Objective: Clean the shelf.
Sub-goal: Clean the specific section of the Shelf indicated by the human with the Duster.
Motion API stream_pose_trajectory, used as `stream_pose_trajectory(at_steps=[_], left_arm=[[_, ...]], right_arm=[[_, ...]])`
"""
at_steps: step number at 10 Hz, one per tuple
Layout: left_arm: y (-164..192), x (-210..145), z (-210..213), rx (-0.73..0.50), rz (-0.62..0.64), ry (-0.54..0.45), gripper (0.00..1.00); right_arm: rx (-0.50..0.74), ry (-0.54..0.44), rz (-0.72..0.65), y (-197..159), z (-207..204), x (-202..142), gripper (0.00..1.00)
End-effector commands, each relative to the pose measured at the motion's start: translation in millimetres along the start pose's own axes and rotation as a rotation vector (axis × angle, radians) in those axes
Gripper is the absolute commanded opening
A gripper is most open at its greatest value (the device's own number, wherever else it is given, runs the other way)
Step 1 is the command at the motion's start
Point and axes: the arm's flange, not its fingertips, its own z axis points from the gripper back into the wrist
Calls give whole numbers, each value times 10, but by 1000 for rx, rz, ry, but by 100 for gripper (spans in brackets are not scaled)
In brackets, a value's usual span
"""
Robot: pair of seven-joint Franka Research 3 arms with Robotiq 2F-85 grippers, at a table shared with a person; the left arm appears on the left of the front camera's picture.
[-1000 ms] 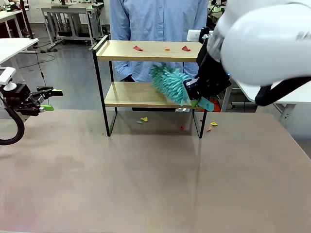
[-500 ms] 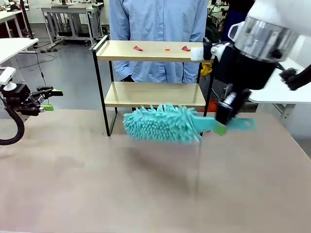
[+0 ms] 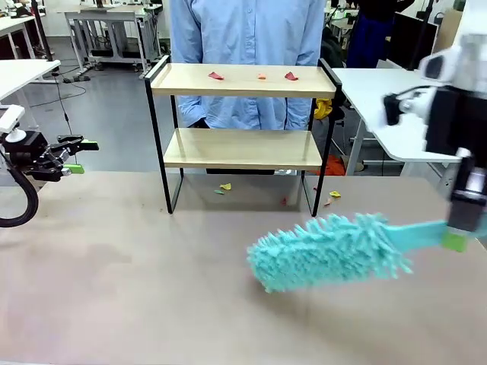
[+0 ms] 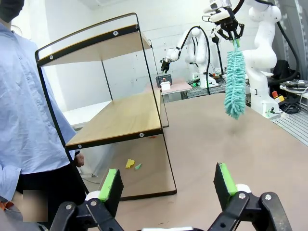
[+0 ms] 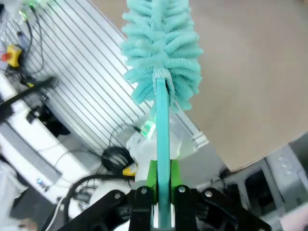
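The shelf (image 3: 242, 149) stands upright at the far middle of the table (image 3: 114, 289) in the front view. Its long axis runs left to right across the picture and its open front faces the robot, with a person (image 3: 243, 30) just behind it. Small scraps (image 3: 216, 75) still lie on its top board (image 3: 183, 80), and more lie on the table beneath it. The right gripper (image 3: 456, 242) is clamped on the handle end of a teal duster (image 3: 327, 252), which hangs low over the table, well apart from the shelf, with its head toward picture left. The left gripper (image 3: 80, 156) sits at the left edge with jaws spread, holding nothing. A hard sweep could catch the raised side rail and shove or tip this light rack, or flick scraps toward the person. In the left wrist view the shelf (image 4: 120, 118) recedes lengthwise from the camera. The left gripper (image 4: 168, 185) has its pads wide apart and empty, and the duster (image 4: 235, 82) shows far off. In the right wrist view the right gripper (image 5: 161, 192) pinches the thin handle between its fingers (image 5: 151, 175). The duster (image 5: 161, 48) reaches straight away from them. Held this far back, it could likely twist or slip in the grip under a sideways load.
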Motion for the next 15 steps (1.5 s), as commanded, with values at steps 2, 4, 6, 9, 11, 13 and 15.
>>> stream_pose_trajectory(at_steps=[2,4,6,9,11,13,15], left_arm=[[1,38,-6,-4,-4,0,100],[1,38,-6,-4,-4,0,100],[1,38,-6,-4,-4,0,100],[1,38,-6,-4,-4,0,100],[1,38,-6,-4,-4,0,100],[1,38,-6,-4,-4,0,100],[1,38,-6,-4,-4,0,100]], right_arm=[[-12,45,-7,-196,-146,-481,13],[-13,49,-26,-119,-108,-344,13],[-13,49,-26,-119,-108,-344,13],[-13,49,-26,-119,-108,-344,13],[-13,49,-26,-119,-108,-344,13],[-13,49,-26,-119,-108,-344,13],[-13,49,-26,-119,-108,-344,13]])
